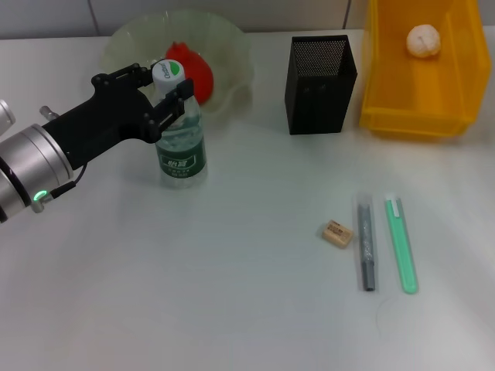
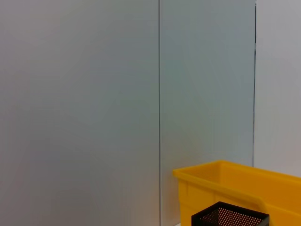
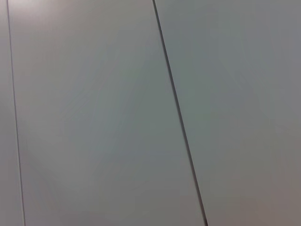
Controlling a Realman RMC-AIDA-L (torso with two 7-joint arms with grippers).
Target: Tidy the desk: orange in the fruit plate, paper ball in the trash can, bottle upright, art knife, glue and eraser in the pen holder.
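Note:
The bottle [image 1: 181, 147] stands upright on the table in front of the fruit plate [image 1: 232, 46], which holds the orange [image 1: 195, 69]. My left gripper [image 1: 168, 83] reaches in from the left, and its fingers flank the bottle's neck just under the cap, shut on it. The paper ball [image 1: 423, 40] lies in the yellow trash can [image 1: 402, 100]. The black mesh pen holder [image 1: 321, 85] stands to the left of the can. The eraser [image 1: 337, 233], a grey-black stick [image 1: 366, 243] and a green stick [image 1: 401, 243] lie side by side at the front right. My right gripper is out of view.
The left wrist view shows a grey wall panel, the trash can's rim [image 2: 235, 181] and the pen holder's top [image 2: 230, 216]. The right wrist view shows only wall panels. The white table runs on bare towards the front left.

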